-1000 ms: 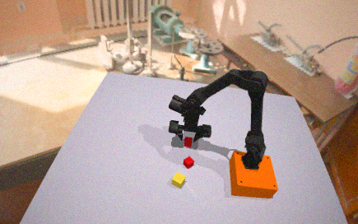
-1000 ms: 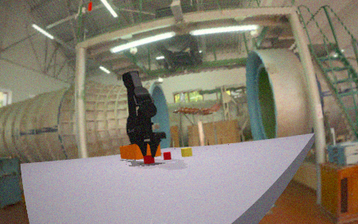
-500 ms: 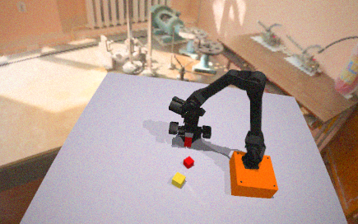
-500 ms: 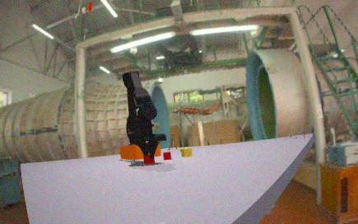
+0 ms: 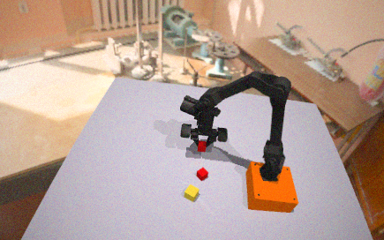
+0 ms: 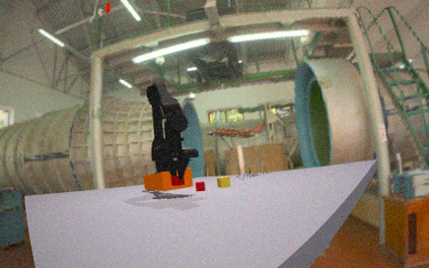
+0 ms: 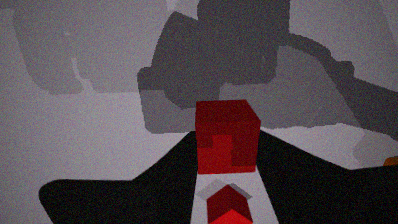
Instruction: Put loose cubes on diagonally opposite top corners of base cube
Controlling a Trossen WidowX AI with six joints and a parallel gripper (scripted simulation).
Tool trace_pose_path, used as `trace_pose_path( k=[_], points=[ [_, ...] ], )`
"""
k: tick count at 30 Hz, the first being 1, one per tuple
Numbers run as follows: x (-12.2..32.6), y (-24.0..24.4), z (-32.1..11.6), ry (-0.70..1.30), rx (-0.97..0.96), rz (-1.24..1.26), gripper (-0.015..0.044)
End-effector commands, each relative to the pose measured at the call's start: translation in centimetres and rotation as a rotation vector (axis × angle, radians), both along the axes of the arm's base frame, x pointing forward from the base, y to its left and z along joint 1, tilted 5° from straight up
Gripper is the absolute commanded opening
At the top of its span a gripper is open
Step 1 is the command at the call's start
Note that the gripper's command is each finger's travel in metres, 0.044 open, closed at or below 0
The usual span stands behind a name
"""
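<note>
Your fingers [image 5: 202, 143] [image 6: 179, 178] pinch a red cube [image 5: 201, 146] [image 6: 178, 180] [image 7: 227, 137], partly open around it, above the worktop [image 5: 124, 176] [image 6: 174, 232] [image 7: 100, 140]; the yellow cube [image 5: 192, 192] [image 6: 224, 181] sits toward seven o'clock in the top view.

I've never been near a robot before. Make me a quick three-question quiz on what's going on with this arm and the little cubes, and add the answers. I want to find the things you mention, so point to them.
1. True or false: the gripper [image 5: 202, 144] [image 6: 179, 181] [image 7: 224, 136] has the yellow cube [image 5: 192, 192] [image 6: 224, 182] between its fingers.

2. Fill in the blank: the cube on the table [image 5: 111, 198] [image 6: 124, 227] [image 7: 100, 150] that lies nearest the yellow one is ____ in colour.

3. Which is on the orange block [image 5: 272, 196] [image 6: 156, 181]?
A) the yellow cube
B) the foot of the arm [image 5: 278, 119] [image 6: 166, 123]
C) both red cubes

Key: 1. False, it has a red cube [image 5: 202, 146] [image 6: 178, 180] [image 7: 227, 145]; 2. red; 3. B
</note>
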State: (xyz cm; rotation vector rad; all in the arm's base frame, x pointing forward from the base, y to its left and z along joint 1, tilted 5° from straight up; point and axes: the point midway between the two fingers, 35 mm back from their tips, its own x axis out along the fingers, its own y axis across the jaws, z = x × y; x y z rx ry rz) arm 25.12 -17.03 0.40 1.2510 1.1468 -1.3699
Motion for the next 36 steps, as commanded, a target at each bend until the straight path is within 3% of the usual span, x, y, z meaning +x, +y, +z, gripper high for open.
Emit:
trace_pose_path(
  k=[1,22,36],
  points=[
    [0.2,-0.1,1.7,-0.008,-0.009,-0.004,0.0105],
    [0.1,0.5,7.0,-0.007,-0.008,0.001,0.0105],
    [2.1,4.4,6.1,0.005,0.016,0.392,0.0105]
  ],
)
